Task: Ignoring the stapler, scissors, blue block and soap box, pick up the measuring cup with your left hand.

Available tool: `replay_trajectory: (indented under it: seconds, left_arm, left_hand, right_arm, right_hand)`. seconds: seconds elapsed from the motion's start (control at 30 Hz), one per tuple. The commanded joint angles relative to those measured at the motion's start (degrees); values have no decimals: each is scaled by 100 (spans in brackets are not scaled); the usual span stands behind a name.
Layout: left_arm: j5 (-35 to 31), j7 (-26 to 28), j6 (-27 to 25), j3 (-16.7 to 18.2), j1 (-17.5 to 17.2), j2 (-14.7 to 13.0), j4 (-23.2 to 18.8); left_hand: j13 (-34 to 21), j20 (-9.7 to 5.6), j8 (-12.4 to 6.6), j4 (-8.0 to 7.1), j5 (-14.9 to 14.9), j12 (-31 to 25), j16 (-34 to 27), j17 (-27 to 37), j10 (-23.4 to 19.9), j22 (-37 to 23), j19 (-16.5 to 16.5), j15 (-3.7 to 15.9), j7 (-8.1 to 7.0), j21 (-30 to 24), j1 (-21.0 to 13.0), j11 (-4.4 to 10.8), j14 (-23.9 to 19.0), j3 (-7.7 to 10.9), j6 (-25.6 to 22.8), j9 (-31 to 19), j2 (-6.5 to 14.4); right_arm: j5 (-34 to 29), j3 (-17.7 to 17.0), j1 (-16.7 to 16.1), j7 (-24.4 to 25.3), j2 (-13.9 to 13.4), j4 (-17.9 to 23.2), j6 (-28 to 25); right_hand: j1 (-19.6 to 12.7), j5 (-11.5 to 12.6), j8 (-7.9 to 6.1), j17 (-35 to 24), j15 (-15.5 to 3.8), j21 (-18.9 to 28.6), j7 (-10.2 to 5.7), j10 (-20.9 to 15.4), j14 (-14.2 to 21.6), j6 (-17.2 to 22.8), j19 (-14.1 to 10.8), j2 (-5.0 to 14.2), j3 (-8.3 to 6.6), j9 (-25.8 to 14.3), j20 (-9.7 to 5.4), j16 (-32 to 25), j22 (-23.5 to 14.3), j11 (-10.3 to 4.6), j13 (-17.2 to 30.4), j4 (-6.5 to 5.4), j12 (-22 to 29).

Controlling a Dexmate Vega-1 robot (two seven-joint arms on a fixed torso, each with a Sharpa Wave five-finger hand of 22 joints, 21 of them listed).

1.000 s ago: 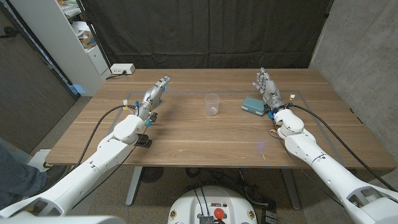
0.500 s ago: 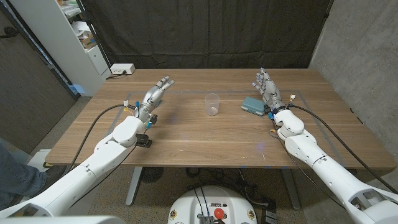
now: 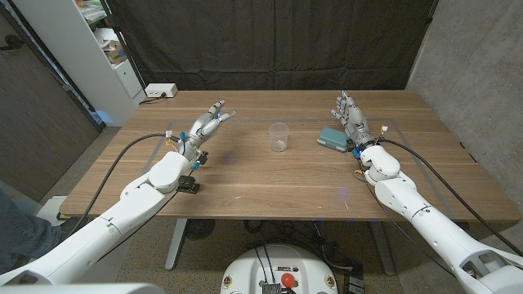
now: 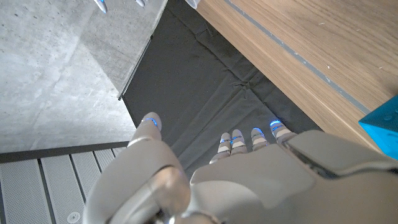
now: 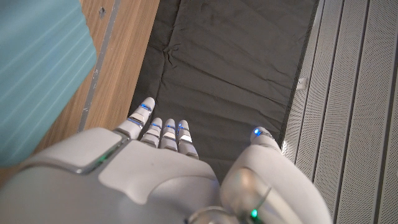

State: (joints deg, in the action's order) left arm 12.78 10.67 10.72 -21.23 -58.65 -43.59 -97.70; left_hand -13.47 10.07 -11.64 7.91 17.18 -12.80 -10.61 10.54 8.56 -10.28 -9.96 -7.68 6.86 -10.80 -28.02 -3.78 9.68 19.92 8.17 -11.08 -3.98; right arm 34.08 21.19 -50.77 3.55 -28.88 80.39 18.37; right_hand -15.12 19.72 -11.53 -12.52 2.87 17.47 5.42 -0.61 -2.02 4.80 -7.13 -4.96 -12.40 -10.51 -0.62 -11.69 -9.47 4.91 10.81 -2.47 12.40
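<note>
The robot's left hand (image 3: 206, 128), fingers spread and holding nothing, is hovering well left of the small clear plastic measuring cup (image 3: 279, 137) standing upright at mid-table (untouched), so reaching, grasping and lifting are all remaining.

Both arms are extended forward over the table. The left hand (image 3: 206, 126) is held empty with fingers spread; the right hand (image 3: 350, 113) is likewise empty, fingers apart.
</note>
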Motion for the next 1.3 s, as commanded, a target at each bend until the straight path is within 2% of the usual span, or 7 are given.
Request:
replay_trajectory:
  seconds: [0.03, 0.5, 0.63, 0.9, 1.03, 1.3]
  left_arm:
    - [-380, 106, -481, -91, 30, -171, -391]
    - [-1235, 514, -1224, -292, 4, -301, -954]
    - [-1244, 448, -1252, -315, 12, -309, -992]
    - [-1558, 531, -1640, -423, -38, -341, -1264]
    - [-1832, 679, -1925, -516, -82, -317, -1436]
    - [-1903, 923, -1895, -553, -212, -151, -1389]
  left_hand:
    - [-39, 78, 39, 73, 51, -33, -8, 22, 80, -14, -575, -68, 50, -24, -148, -13, 391, 1, 172, -25, -37]
    - [-93, 139, 51, 149, 100, -37, -18, 29, 190, -16, -515, -124, 148, -57, -366, -118, 429, -30, 335, -28, -154]
    - [-118, 174, 59, 167, 121, -28, -1, 33, 272, -16, -575, -144, 163, -35, -455, -117, 508, -61, 425, -28, -229]
    - [-186, 204, 97, 166, 167, 8, 19, 46, 538, -22, -762, -184, 199, 8, -645, -196, 716, -159, 733, -33, -400]
    - [-213, 206, 95, 157, 186, 22, 23, 51, 646, -24, -829, -209, 227, 15, -711, -216, 801, -192, 820, -35, -435]
    - [-245, 209, 95, 139, 205, 11, 20, 57, 711, -27, -904, -247, 259, 17, -780, -257, 890, -228, 929, -38, -454]
  right_arm:
    - [16, -19, -47, -6, -11, 22, 39]
    - [46, -16, 41, -54, 89, -143, 135]
    - [58, -12, 48, -71, 100, -179, 138]
    - [83, -21, 47, -101, 103, -209, 156]
    - [110, -32, 47, -115, 106, -218, 158]
    - [175, -53, 26, -171, 92, -240, 150]
  right_hand:
    - [-18, 23, 15, -4, 7, -20, -18, -16, 60, 9, -35, 0, 20, -34, 29, -55, -15, 3, 6, -2, 0]
    - [-23, 30, 17, 0, -2, -48, -29, -27, 75, 3, -56, -11, 35, -35, 21, -59, -16, 2, 7, 8, -12]
    - [-24, 33, 19, 1, 0, -58, -33, -33, 81, -2, -58, -15, 40, -35, 21, -60, -17, 1, 7, 11, -14]
    - [-26, 38, 20, 3, 1, -79, -38, -44, 88, -3, -65, -23, 51, -35, 20, -62, -17, 3, 8, 18, -20]
    - [-28, 41, 19, 3, 9, -88, -32, -47, 94, -1, -67, -25, 55, -35, 21, -63, -17, -1, 8, 20, -22]
    - [-29, 46, 19, 4, 15, -107, -31, -53, 97, 1, -73, -30, 64, -35, 22, -63, -18, 11, 8, 24, -28]
